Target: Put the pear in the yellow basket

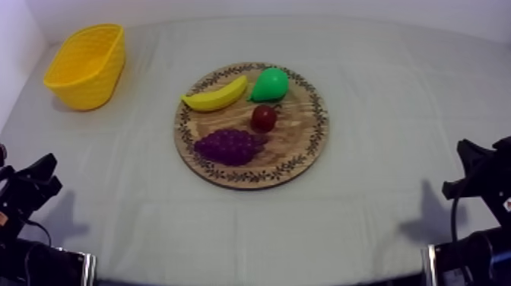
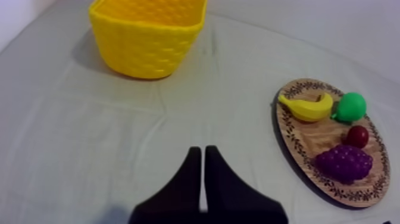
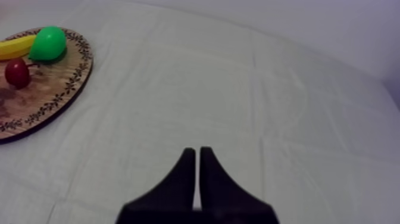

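Observation:
A green pear [image 1: 270, 84] lies on the far side of the round wooden board [image 1: 308, 141] at the table's middle, beside a banana [image 1: 216, 96] and a small red fruit [image 1: 264, 117]. The yellow basket [image 1: 86, 65] stands at the far left, with nothing in it that I can see. My left gripper [image 1: 39, 176] hovers at the left, shut on nothing; its fingers [image 2: 202, 156] lie together over bare cloth, with the basket [image 2: 147, 36] ahead and the pear [image 2: 350, 107] off on the board. My right gripper [image 1: 468, 163] hovers at the right, fingers [image 3: 197, 156] together, the pear [image 3: 47, 43] far off.
A purple bunch of grapes [image 1: 227, 145] lies on the board's near side. Bare grey-white cloth surrounds the board, with wide room between it and the basket. A pale wall edges the table at the far left.

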You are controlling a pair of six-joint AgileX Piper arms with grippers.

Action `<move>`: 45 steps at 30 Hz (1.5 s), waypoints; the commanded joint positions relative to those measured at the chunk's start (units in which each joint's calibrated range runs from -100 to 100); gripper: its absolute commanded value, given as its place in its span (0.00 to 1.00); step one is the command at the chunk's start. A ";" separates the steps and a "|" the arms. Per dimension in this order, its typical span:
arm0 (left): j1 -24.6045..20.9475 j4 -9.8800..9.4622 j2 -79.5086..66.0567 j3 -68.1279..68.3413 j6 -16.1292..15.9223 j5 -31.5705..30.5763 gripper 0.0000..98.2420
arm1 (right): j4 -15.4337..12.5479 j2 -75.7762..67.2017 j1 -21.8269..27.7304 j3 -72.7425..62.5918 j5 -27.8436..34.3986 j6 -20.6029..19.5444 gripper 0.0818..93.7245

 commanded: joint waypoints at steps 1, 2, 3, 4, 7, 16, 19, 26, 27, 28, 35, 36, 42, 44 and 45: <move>0.92 0.47 -0.09 -0.10 -2.07 0.10 0.00 | -0.01 -0.02 0.00 0.00 0.01 -0.01 0.00; 1.30 0.65 -0.13 -0.14 -2.55 0.14 0.00 | -0.01 -0.02 0.00 0.00 0.01 0.00 0.00; 1.61 0.81 -0.13 -0.16 -3.04 0.17 0.00 | -0.01 -0.02 0.00 0.00 0.01 -0.01 0.00; 1.85 1.14 -0.07 -0.18 -3.92 0.09 0.00 | -0.01 -0.02 0.00 0.00 0.01 -0.03 0.00; 2.54 3.03 0.40 -0.20 -7.24 -0.57 0.00 | -0.01 -0.02 -0.04 0.00 0.01 0.02 0.00; 12.17 7.67 -0.10 0.33 -10.79 -3.86 0.00 | -0.01 -0.02 -0.08 0.00 0.01 0.01 0.00; 15.46 10.53 0.60 -0.58 -11.54 -6.23 0.00 | -0.01 -0.02 -0.08 0.00 0.01 -0.02 0.00; 20.68 13.70 14.66 -12.50 -9.73 -9.66 0.00 | -0.01 -0.02 -0.08 0.00 0.01 -0.02 0.00; 21.15 13.76 17.69 -14.97 -9.26 -9.46 0.00 | -0.01 -0.02 -0.08 0.00 0.01 -0.02 0.00; 21.54 13.75 20.80 -17.48 -8.77 -9.15 0.00 | -0.01 -0.02 -0.08 0.00 0.01 -0.02 0.00; 22.03 10.35 44.13 -37.60 -1.07 -2.75 0.00 | -0.01 -0.02 -0.08 0.00 0.01 -0.03 0.00; 21.96 9.78 47.32 -40.48 -0.21 -1.49 0.00 | -0.01 -0.02 -0.08 0.00 0.01 -0.03 0.00; 20.14 7.48 65.06 -57.05 3.30 6.81 0.00 | -0.01 -0.02 -0.08 0.00 0.01 -0.02 0.00; 19.44 7.35 70.61 -62.87 3.54 9.69 0.00 | -0.01 -0.02 -0.08 0.00 0.01 -0.01 0.00; 19.21 7.31 73.36 -65.87 3.66 11.05 0.00 | -0.01 -0.02 -0.08 0.00 0.01 0.00 0.00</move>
